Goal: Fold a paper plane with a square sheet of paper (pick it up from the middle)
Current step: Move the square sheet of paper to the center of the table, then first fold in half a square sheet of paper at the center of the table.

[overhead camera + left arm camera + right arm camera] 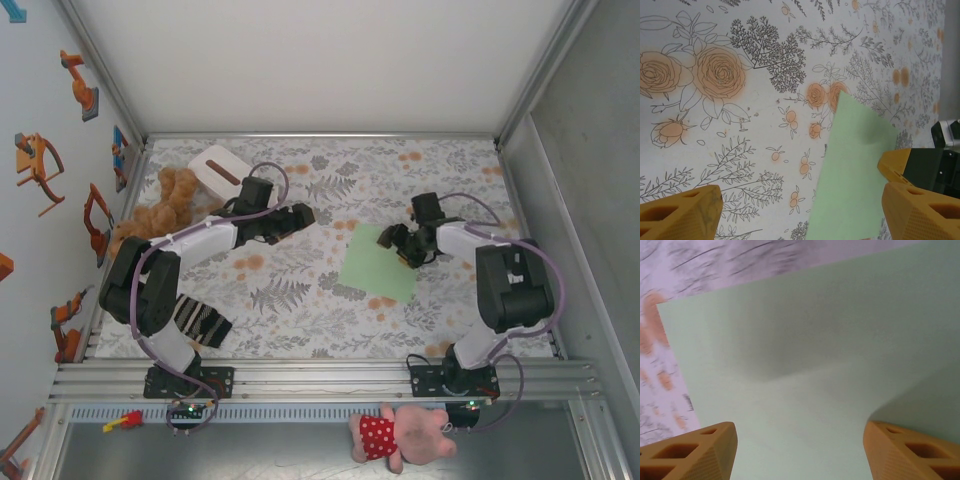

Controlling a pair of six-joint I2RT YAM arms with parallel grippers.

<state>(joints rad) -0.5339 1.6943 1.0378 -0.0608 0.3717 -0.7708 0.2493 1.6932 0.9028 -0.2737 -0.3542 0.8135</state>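
On the bench (300, 320), from above: square sheet of paper (378, 262) lying right of centre, partly beneath right gripper (405, 250); left gripper (300, 215) near, off its left side.
Left wrist: gripper apart, sheet ahead-right.
Right wrist: gripper apart, straddling sheet.
Likely light, limp, slippery; pinch gently mid-sheet.

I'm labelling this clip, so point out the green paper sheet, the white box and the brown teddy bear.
square sheet of paper (375, 268), top external view, its bare middle.
white box (205, 172), top external view, its white top face.
teddy bear (160, 212), top external view, its body.
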